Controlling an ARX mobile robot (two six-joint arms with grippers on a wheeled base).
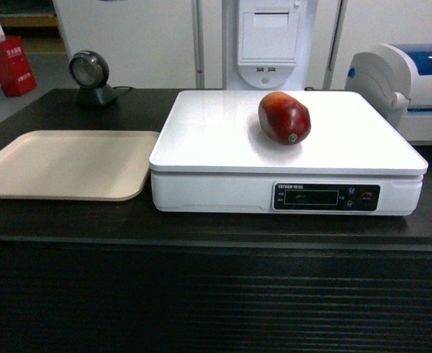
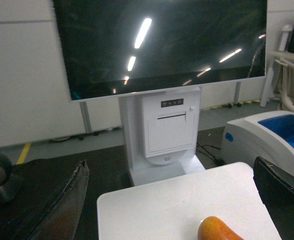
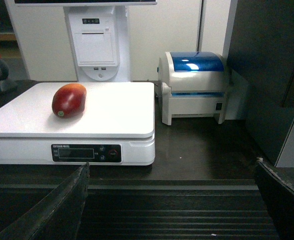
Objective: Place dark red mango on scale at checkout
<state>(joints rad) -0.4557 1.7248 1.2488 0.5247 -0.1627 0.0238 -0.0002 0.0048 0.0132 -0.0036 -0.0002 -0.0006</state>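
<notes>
One dark red mango point(image 1: 283, 118) on scale point(image 1: 216, 132), seemingly below wide-open left pincer point(image 2: 174, 200).

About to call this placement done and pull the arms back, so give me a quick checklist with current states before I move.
1. Dark red mango lying on the scale platter: ok.
2. Mango away from the platter edges: ok, it sits right of centre towards the back.
3. Left gripper open and off the mango: ok, fingers wide apart with the fruit low between them, untouched.
4. Right gripper open and empty: ok, it hangs in front of the checkout, holding nothing.
5. Scale display reading: cannot tell, too dim and small.
6. Beige tray beside the scale holds no fruit: ok.
</notes>
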